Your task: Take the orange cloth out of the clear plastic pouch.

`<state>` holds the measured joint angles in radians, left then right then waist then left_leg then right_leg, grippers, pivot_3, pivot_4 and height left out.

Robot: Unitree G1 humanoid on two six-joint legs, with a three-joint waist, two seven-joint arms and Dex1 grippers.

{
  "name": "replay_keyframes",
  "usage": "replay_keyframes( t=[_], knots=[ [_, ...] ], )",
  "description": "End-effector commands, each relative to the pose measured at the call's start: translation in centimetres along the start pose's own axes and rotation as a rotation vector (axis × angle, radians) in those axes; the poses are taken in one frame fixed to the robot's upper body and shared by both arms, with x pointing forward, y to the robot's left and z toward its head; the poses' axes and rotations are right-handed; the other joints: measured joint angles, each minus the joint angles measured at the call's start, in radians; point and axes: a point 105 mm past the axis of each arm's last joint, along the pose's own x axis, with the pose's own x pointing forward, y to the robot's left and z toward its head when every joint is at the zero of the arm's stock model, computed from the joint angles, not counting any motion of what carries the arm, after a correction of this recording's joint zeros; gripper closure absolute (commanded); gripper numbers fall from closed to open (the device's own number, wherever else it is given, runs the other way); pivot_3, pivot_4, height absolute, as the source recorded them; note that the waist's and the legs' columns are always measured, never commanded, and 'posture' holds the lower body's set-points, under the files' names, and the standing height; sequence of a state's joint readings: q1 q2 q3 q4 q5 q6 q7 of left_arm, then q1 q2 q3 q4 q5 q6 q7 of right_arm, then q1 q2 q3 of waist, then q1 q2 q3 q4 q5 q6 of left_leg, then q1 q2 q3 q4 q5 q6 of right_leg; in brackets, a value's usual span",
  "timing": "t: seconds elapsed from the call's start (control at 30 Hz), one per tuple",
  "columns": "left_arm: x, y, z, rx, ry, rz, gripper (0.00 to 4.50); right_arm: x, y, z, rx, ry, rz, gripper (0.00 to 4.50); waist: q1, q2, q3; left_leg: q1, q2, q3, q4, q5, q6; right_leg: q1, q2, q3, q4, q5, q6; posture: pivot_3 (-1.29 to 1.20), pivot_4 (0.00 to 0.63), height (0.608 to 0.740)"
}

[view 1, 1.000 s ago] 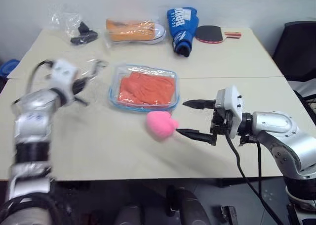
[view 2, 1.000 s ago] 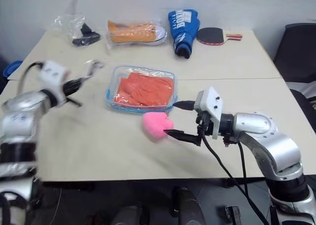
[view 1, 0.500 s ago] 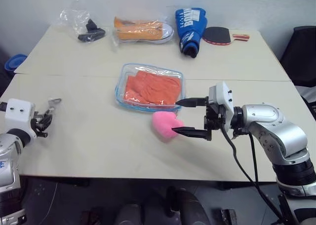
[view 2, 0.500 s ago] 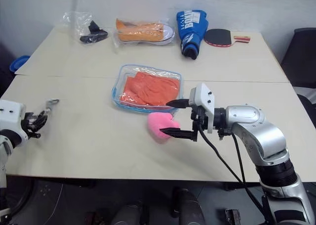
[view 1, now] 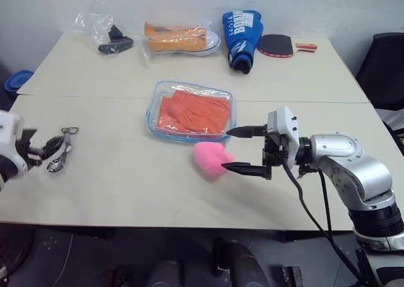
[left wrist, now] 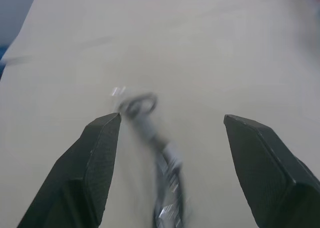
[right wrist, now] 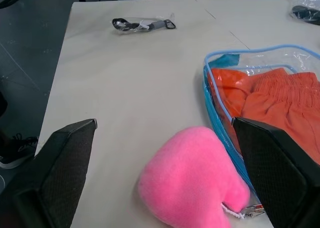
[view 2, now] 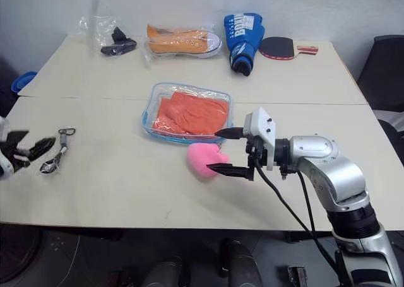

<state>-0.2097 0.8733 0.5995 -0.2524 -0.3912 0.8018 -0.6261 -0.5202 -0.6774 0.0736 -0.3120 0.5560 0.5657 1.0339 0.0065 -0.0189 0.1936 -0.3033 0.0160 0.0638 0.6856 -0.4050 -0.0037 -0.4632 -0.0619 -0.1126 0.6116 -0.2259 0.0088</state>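
Two grippers are in play, and the left gripper (view 2: 25, 151) is half cut off at the table's left edge, so little more than its black fingers (left wrist: 97, 163) can be seen; they stand apart with nothing between them. Just beyond them a wrapped scoop-like utensil with a looped grey handle lies on the table (view 1: 126, 186), blurred in the left wrist view and too small in the head views to name more exactly.

The right gripper (view 1: 243, 151) points toward the robot's left with its jaws spread wide and empty. Its lower finger (view 1: 242, 168) reaches the pink plush heart (view 1: 212, 159); whether it touches cannot be told. Its upper finger ends beside the near right corner of the clear plastic pouch (view 1: 154, 104).

The pouch lies flat at the middle of the table, and the orange cloth (view 1: 192, 112) is wholly inside it, folded and wrinkled; a little turquoise shows at one inner corner.

Along the far edge, a crinkled clear bag (view 1: 88, 23) holds a black item (view 1: 115, 43) that is hard to identify, and clear wrap encloses an orange sneaker (view 1: 180, 38). Right of these lie a blue printed bundle (view 1: 238, 29) and a table tennis paddle (view 1: 278, 45). A black chair (view 1: 382, 60) is cut off at the right border.
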Motion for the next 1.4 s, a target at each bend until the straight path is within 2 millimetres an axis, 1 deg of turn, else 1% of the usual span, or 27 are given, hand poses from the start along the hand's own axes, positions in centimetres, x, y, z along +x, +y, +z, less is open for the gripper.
replay_keyframes(
  t=[0.03, 0.07, 0.13, 0.23, 0.33, 0.4, 0.43, 0.57, 0.67, 0.77, 0.9, 1.07, 1.1, 1.13, 1.23, 1.4],
  knots=[
    [1.6, -6.9, 3.2, 0.197, -0.069, -0.352, 1.00, -0.3, 0.0, 1.1, -0.061, -0.022, -0.024, 0.00, 0.000, 0.000, 0.000, 0.000, 0.000, 0.000, 0.000, 0.000, 0.000, 0.000, 0.000, 0.000, 0.000, 0.000, 0.000, 0.00, 0.150, 0.740],
    [2.4, -7.7, 3.3, 0.281, -0.055, -0.400, 1.00, -0.3, 0.1, 1.1, -0.062, -0.023, -0.026, 0.00, -0.002, 0.000, 0.000, 0.000, 0.000, 0.000, 0.000, 0.000, 0.000, 0.000, 0.000, 0.000, 0.000, 0.000, 0.000, 0.00, 0.150, 0.740],
    [3.9, -7.9, 3.1, 0.433, -0.019, -0.435, 1.00, -0.4, 0.2, 1.1, -0.063, -0.021, -0.028, 0.00, -0.006, 0.000, 0.000, 0.000, 0.000, 0.001, 0.000, 0.000, -0.001, 0.000, 0.001, 0.000, 0.000, 0.000, 0.000, 0.00, 0.150, 0.740],
    [6.0, -7.5, 2.6, 0.676, 0.017, -0.491, 1.00, -0.7, 0.2, 1.1, -0.067, -0.013, -0.046, 0.00, -0.014, 0.001, 0.000, 0.001, 0.001, 0.004, 0.000, 0.001, -0.003, -0.001, 0.004, 0.002, -0.001, -0.001, -0.001, 0.00, 0.150, 0.740],
    [7.9, -6.5, 1.6, 0.947, 0.068, -0.528, 1.00, -1.2, 0.0, 1.0, -0.068, -0.006, -0.074, 0.00, -0.009, 0.001, 0.000, 0.002, 0.001, 0.004, 0.000, 0.002, -0.004, -0.001, 0.005, 0.002, 0.000, -0.001, -0.002, 0.00, 0.150, 0.740],
    [9.3, -6.1, 1.3, 1.051, 0.075, -0.534, 1.00, -1.4, 0.1, 0.9, -0.068, -0.004, -0.089, 0.00, -0.005, 0.001, 0.000, 0.002, 0.001, 0.004, 0.000, 0.002, -0.004, -0.001, 0.005, 0.002, 0.001, -0.001, -0.002, 0.00, 0.150, 0.740],
    [10.0, -6.1, 1.3, 1.078, 0.062, -0.536, 1.00, -1.5, 0.2, 0.9, -0.067, -0.005, -0.096, 0.00, -0.004, 0.001, 0.000, 0.002, 0.001, 0.004, 0.000, 0.002, -0.004, -0.001, 0.005, 0.002, 0.001, -0.001, -0.003, 0.00, 0.150, 0.740],
    [12.2, -6.9, 2.4, 1.077, -0.029, -0.519, 1.00, -1.7, 0.6, 0.8, -0.062, -0.005, -0.122, 0.00, 0.004, 0.000, 0.000, -0.001, 0.001, 0.004, 0.000, 0.001, 0.000, -0.002, 0.004, 0.000, 0.002, 0.000, -0.001, 0.00, 0.150, 0.740],
    [13.2, -7.3, 2.3, 1.111, -0.049, -0.516, 1.00, -1.9, 0.7, 0.7, -0.057, -0.002, -0.137, 0.00, 0.003, 0.000, 0.000, -0.004, 0.000, 0.004, 0.002, 0.000, 0.002, -0.002, 0.004, 0.000, -0.001, 0.001, 0.001, 0.00, 0.150, 0.740],
    [13.9, -7.7, 1.6, 1.130, -0.041, -0.536, 1.00, -2.1, 0.6, 0.5, -0.055, 0.004, -0.157, 0.00, 0.004, 0.000, 0.000, -0.005, 0.000, 0.004, 0.003, 0.000, 0.003, -0.002, 0.003, -0.001, -0.001, 0.002, 0.002, 0.00, 0.150, 0.740],
    [14.5, -7.7, 0.6, 1.164, -0.016, -0.537, 1.00, -2.5, -0.2, 0.5, -0.060, 0.013, -0.195, 0.00, 0.005, 0.000, 0.000, -0.006, 0.000, 0.004, 0.007, -0.001, 0.004, -0.002, 0.003, -0.002, 0.000, 0.002, 0.002, 0.00, 0.150, 0.740],
    [15.1, -8.4, 0.7, 1.125, -0.044, -0.542, 1.00, -2.7, -0.4, 0.5, -0.062, 0.016, -0.199, 0.00, 0.009, 0.000, 0.000, -0.007, 0.000, 0.002, 0.011, -0.001, 0.005, -0.002, 0.002, -0.002, 0.003, 0.002, 0.003, 0.00, 0.150, 0.740],
    [15.2, -8.4, 0.8, 1.119, -0.051, -0.541, 1.39, -2.6, -0.4, 0.5, -0.063, 0.017, -0.199, 0.00, 0.009, 0.000, 0.000, -0.008, 0.000, 0.002, 0.012, -0.002, 0.005, -0.002, 0.002, -0.002, 0.003, 0.002, 0.003, 0.00, 0.150, 0.740],
    [15.3, -8.6, 0.9, 1.106, -0.060, -0.539, 1.56, -2.6, -0.4, 0.4, -0.064, 0.021, -0.198, 0.00, 0.009, 0.000, 0.000, -0.008, 0.000, 0.002, 0.012, -0.002, 0.006, -0.002, 0.002, -0.002, 0.003, 0.002, 0.003, 0.00, 0.150, 0.740],
    [15.3, -8.9, 0.9, 1.090, -0.073, -0.549, 2.47, -2.7, -0.3, 0.2, -0.065, 0.029, -0.197, 0.00, 0.009, 0.000, 0.000, -0.010, 0.000, 0.001, 0.013, -0.002, 0.006, -0.002, 0.002, -0.004, 0.002, 0.002, 0.003, 0.00, 0.150, 0.740],
    [14.6, -9.3, 0.3, 1.106, -0.083, -0.600, 4.03, -2.9, -0.3, 0.2, -0.066, 0.039, -0.193, 0.00, 0.013, 0.000, 0.000, -0.011, 0.000, 0.001, 0.014, -0.002, 0.006, -0.002, 0.001, -0.005, 0.002, 0.003, 0.003, 0.00, 0.150, 0.740]
  ],
)
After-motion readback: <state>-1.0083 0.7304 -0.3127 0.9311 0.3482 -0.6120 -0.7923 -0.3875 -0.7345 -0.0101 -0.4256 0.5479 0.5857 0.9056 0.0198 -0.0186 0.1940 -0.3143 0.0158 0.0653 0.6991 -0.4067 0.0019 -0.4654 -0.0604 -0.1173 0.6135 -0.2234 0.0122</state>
